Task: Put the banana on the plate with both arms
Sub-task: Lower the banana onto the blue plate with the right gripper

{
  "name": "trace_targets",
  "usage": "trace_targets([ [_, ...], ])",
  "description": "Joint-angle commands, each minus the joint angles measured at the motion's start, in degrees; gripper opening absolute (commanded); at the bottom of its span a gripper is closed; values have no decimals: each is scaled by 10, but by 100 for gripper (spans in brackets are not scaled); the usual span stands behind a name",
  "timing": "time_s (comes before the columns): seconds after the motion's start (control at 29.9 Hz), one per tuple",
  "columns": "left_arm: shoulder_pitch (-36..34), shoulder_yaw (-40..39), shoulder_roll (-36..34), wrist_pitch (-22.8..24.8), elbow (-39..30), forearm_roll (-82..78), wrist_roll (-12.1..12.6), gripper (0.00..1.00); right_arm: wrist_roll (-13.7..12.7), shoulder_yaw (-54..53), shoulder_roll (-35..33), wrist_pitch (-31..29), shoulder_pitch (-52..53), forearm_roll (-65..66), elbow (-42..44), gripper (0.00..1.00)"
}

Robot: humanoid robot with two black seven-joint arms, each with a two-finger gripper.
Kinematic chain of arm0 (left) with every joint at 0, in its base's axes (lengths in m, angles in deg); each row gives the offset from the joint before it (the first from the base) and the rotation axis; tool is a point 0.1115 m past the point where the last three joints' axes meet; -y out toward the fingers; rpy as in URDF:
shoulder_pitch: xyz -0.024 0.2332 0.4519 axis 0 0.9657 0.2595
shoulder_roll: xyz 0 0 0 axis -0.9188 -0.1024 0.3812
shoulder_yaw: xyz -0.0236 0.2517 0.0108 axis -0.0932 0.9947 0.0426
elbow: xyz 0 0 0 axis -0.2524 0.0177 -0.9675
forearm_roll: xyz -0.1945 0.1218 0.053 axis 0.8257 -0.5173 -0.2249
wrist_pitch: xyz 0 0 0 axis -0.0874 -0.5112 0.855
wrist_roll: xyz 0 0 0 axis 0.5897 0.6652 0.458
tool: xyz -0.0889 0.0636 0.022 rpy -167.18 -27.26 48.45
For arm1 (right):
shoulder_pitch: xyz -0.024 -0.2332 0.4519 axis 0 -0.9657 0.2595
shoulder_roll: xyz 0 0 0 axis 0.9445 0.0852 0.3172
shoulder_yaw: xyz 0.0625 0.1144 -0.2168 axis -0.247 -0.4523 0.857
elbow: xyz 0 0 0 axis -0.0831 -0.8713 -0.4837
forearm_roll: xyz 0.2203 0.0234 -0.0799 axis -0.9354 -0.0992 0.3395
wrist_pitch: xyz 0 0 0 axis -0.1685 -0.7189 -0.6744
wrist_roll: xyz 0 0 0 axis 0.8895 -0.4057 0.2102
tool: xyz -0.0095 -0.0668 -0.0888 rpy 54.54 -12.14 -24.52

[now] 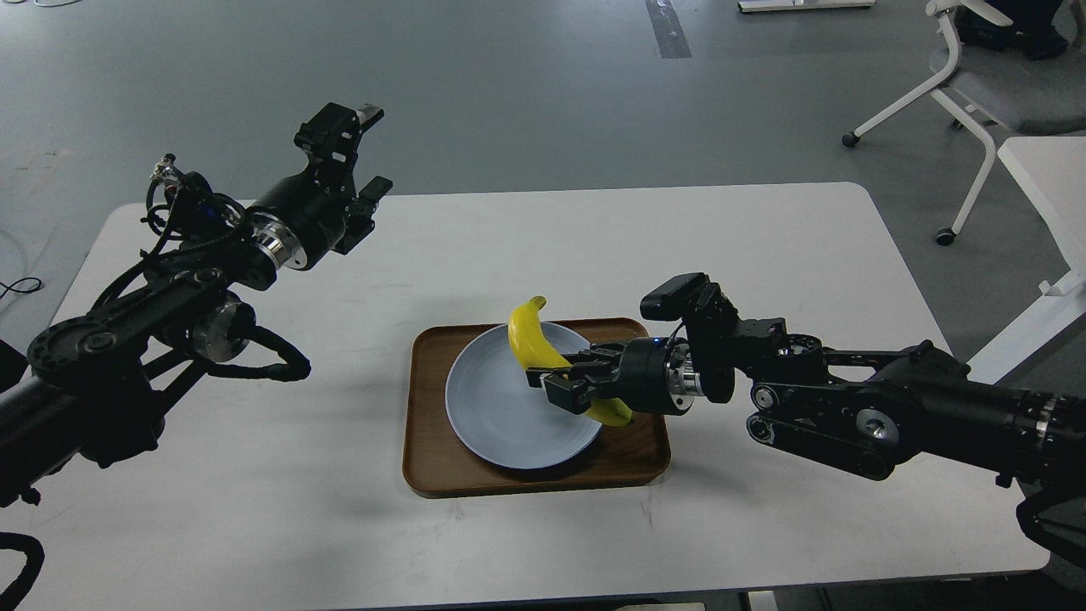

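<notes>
The yellow banana [528, 333] is held by my right gripper [556, 383], which is shut on its middle. It hangs tilted over the right part of the pale blue-grey plate [492, 407], one end up at the plate's far rim, the other end low near the right rim. I cannot tell whether it touches the plate. The plate sits on a brown wooden tray [441, 475]. My left gripper [361, 157] is open and empty, raised above the table's far left.
The white table [764, 246] carries the tray near its middle front. A white chair [976, 93] and another white table edge [1044, 178] stand at the right, off the table.
</notes>
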Motion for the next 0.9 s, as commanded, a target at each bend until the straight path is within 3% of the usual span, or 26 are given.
trace_targets([
  [0.0, 0, 0, -1, -1, 0, 0, 0, 98, 0, 2, 4, 0, 3, 0, 0, 0],
  [0.43, 5, 0, -8, 0, -2, -1, -1, 98, 28, 41, 5, -1, 27, 1, 4, 0],
  [0.63, 5, -1, -9, 0, -2, -1, -1, 98, 54, 70, 25, -1, 67, 4, 27, 0],
  [0.87, 5, -1, -15, 0, -2, -1, -1, 98, 57, 86, 47, -1, 81, 4, 45, 0],
])
